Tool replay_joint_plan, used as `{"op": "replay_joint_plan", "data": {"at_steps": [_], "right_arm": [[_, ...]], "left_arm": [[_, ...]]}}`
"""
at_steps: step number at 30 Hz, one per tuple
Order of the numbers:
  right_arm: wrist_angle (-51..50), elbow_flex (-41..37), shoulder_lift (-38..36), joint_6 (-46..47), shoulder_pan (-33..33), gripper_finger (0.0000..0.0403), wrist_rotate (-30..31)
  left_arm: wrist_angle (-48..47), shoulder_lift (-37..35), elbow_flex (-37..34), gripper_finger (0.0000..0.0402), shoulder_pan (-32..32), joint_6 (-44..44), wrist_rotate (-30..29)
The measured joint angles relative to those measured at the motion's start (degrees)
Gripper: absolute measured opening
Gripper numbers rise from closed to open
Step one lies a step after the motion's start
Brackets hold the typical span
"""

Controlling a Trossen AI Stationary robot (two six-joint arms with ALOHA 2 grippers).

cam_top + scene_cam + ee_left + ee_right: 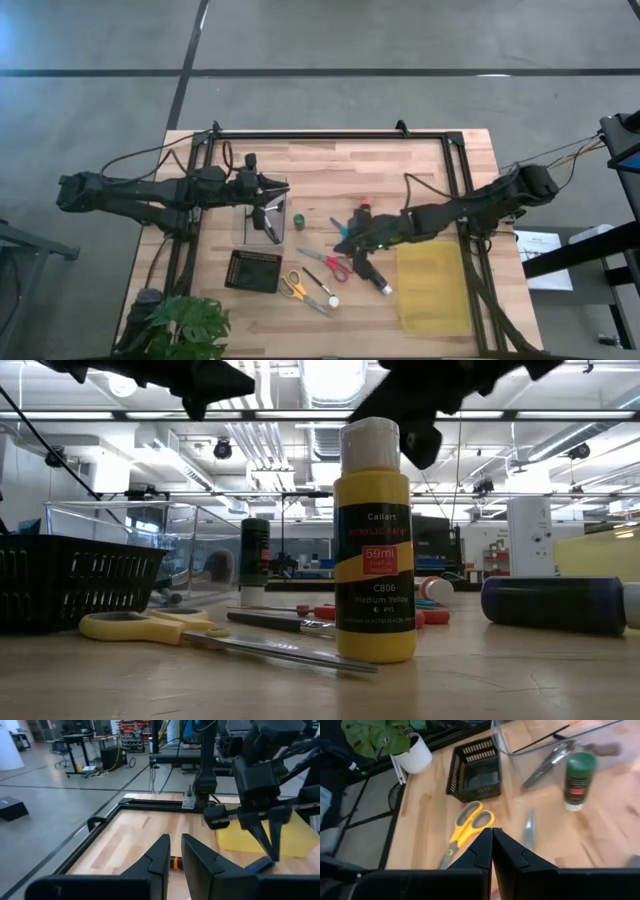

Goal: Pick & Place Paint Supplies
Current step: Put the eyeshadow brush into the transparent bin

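Yellow scissors point(467, 827) lie on the table just ahead of the right gripper point(491, 840), whose fingers are pressed together, holding nothing; green pot point(579, 781) stands farther off.

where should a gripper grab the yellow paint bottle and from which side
Probably around the yellow paint bottle at its straight body, just under the white cap, coming in level from the side. It stands upright on the table, and its round, even-walled body suits two fingers. The yellow scissors lie against its base, so the opposite side looks freer.
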Motion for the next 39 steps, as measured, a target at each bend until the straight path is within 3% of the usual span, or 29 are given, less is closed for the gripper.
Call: {"op": "replay_joint_plan", "data": {"at_steps": [4, 10, 14, 19, 25, 30, 39], "right_arm": [[-11.2, 10.6, 6.8, 1.1, 1.4, 0.0025, -0.6], [-33.0, 30.8, 17.9, 3.9, 3.5, 0.0102, 3.5], [-41.6, 40.8, 24.2, 8.6, 4.9, 0.0139, 5.2], [-46.7, 47.3, 30.8, 15.6, 6.5, 0.0146, 6.5], [-50.3, 51.9, 37.3, 22.3, 6.6, 0.0146, 4.6], [-60.2, 58.7, 41.6, 24.6, 5.7, 0.0146, 3.3], [-71.2, 69.3, 48.4, 22.7, 2.6, 0.0146, -4.3]], "left_arm": [[1.0, -0.2, 0.0, 0.0058, 0.0, 0.0, 0.6], [0.0, -2.3, -0.1, 0.0058, 0.0, 1.2, 2.3], [-4.5, -5.5, 0.0, 0.0058, 0.0, 1.2, 3.3], [-14.2, -11.6, -0.1, 0.0058, 0.0, -0.2, 3.4], [-18.9, -17.9, -0.2, 0.0058, 0.0, -3.1, 3.4], [-18.4, -19.4, -0.3, 0.0058, 0.0, -3.4, 3.4], [-18.5, -19.2, -0.4, 0.0058, 0.0, -3.6, 3.4]]}}
